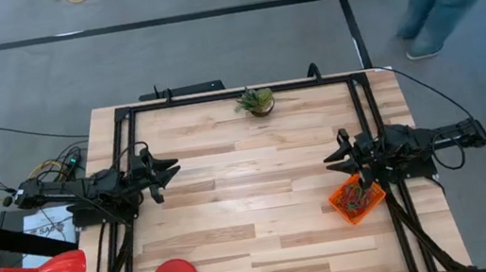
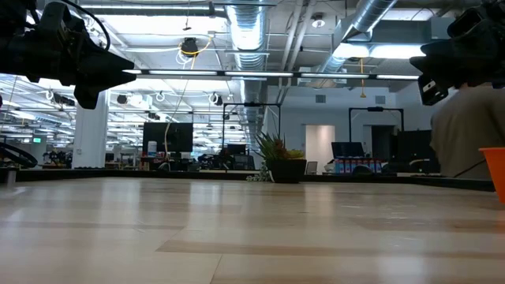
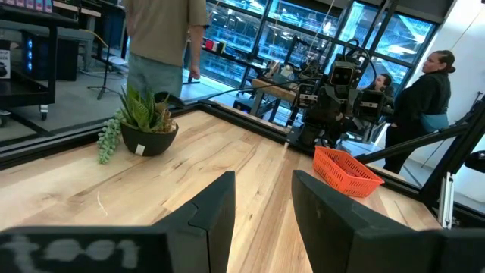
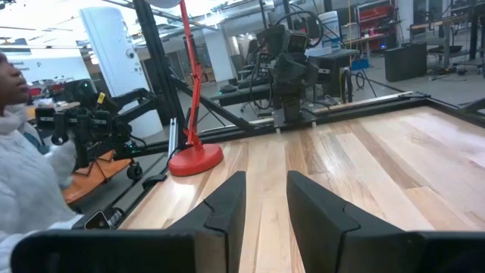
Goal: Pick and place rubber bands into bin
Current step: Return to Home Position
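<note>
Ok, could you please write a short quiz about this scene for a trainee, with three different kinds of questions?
1. True or false: the orange bin sits on the right arm's side of the table.
2. In the high view, the rubber bands show: A) in the bin; B) spread over the table; C) nowhere at all.
3. Short answer: how do the left pincer and the right pincer stand?
Key: 1 true; 2 A; 3 both open, holding nothing.
</note>
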